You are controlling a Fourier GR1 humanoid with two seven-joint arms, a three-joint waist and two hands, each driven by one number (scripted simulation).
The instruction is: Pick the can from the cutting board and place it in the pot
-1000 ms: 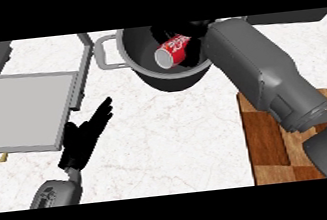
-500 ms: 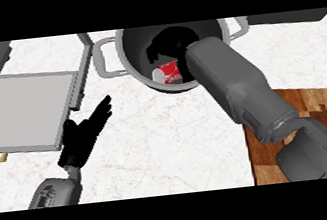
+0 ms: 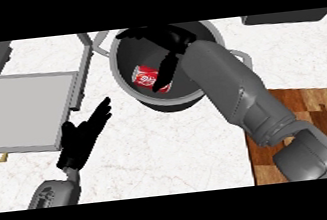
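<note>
Right hand: the black right hand [image 3: 165,37] is held over the mouth of the pot, its fingers spread apart and its thumb hanging downward; nothing is clasped.
Can: the red-and-white drinks can [image 3: 147,77] is seen inside the pot, just below and to the left of the right hand's thumb tip, lying tilted against the inner wall. Whether the thumb touches it cannot be told.
Pot: the dark grey round metal pot [image 3: 167,103] is placed directly beneath the right hand.
Cutting board: the brown wooden cutting board [image 3: 315,111] is found well behind the right hand, under the forearm's elbow end; no can is carried on it.
Left hand: the black left hand [image 3: 80,136] is held up over the white marble tabletop [image 3: 171,151], fingers straight, well apart from the pot.
Stage: the placement is judged essentially done; only the withdrawal is left.
Risk: the can could be dragged or tipped if the thumb is caught on it during lifting; the pot could be shifted if its rim is struck by the grey forearm [image 3: 231,85] on a low retreat.
</note>
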